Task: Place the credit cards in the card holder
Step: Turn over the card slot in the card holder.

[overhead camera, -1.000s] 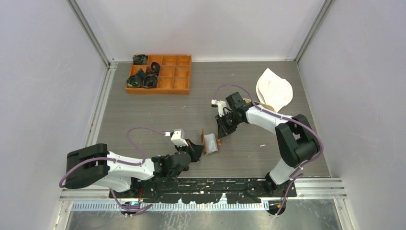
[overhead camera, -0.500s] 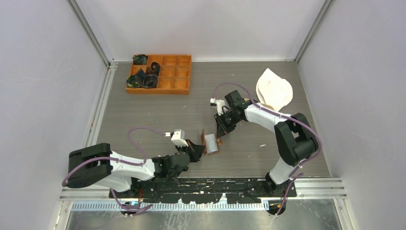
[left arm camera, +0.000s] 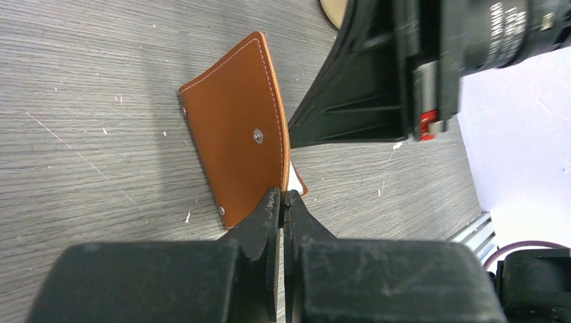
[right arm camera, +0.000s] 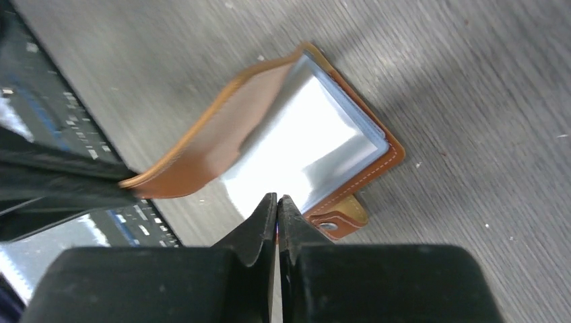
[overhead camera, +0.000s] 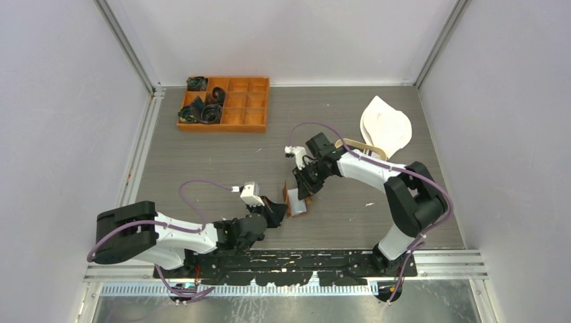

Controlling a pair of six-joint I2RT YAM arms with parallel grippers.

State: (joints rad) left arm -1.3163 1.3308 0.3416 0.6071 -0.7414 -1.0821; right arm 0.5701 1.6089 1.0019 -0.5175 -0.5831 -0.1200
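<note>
The brown card holder point(overhead camera: 296, 204) lies open on the table between the arms. My left gripper point(overhead camera: 277, 211) is shut on the edge of its raised flap point(left arm camera: 236, 134), jaws point(left arm camera: 283, 196) pinching the leather so it stands up. Shiny clear plastic sleeves lie inside the open holder point(right arm camera: 377, 168). My right gripper point(overhead camera: 301, 187) hovers right over the open holder, fingertips point(right arm camera: 277, 199) pressed together with nothing between them.
The orange compartment box point(overhead camera: 225, 103) with dark items stands at the back left. The tan-rimmed oval tray point(overhead camera: 357, 143) and a white object point(overhead camera: 385, 124) lie at the back right, behind the right arm. The black rail point(overhead camera: 296, 259) runs along the near edge.
My right gripper has moved slightly left and toward the near edge, from beside the open card holder to just over it. My left gripper has kept the flap held up.
</note>
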